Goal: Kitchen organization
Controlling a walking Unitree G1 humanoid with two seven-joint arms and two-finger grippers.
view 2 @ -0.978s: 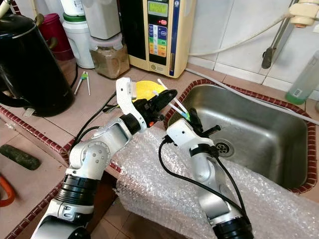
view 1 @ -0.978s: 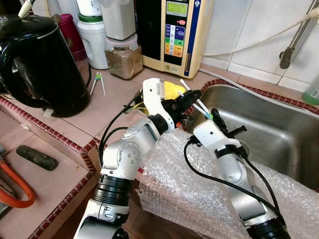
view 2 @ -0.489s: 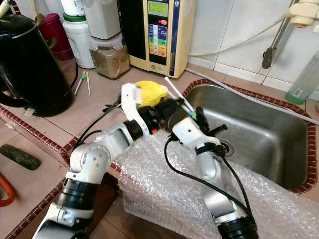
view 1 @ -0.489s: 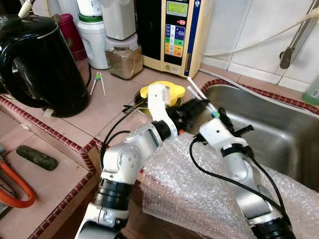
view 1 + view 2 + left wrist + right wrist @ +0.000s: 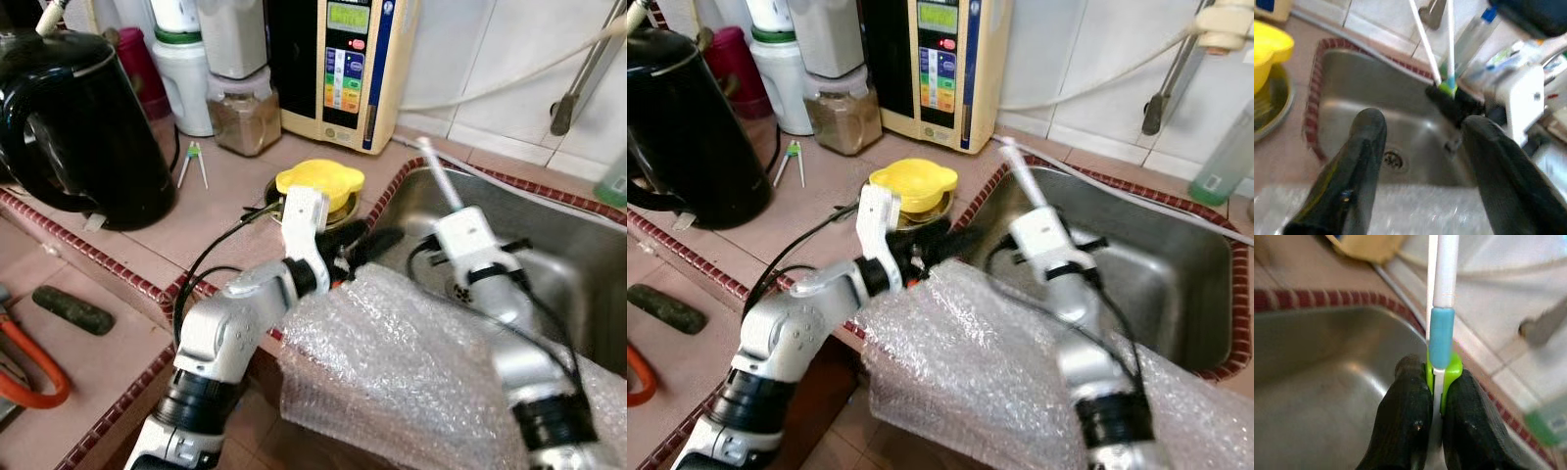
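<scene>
A pair of white training chopsticks [image 5: 1443,279], joined by a green and blue clip [image 5: 1445,363], is held about level over the steel sink [image 5: 578,269]. My right gripper [image 5: 1434,378] is shut on the clip end, and the sticks [image 5: 437,174] reach out beyond its white wrist. My left gripper [image 5: 377,243] hovers open at the sink's near-left rim, above the bubble wrap [image 5: 392,362]. From the left wrist the chopsticks [image 5: 1448,46] lie a little beyond my open fingers [image 5: 1369,128], apart from them.
A yellow lid [image 5: 320,182] sits on a metal bowl beside the sink. Another chopstick pair [image 5: 193,162] lies on the tiled counter. A black kettle [image 5: 78,117], a jar [image 5: 243,117] and a water unit [image 5: 343,59] stand at the back. A tap hose [image 5: 509,78] runs along the wall.
My right gripper has carried the chopsticks to the right, out over the sink. My left gripper has drawn back and down to the sink rim, away from the sticks.
</scene>
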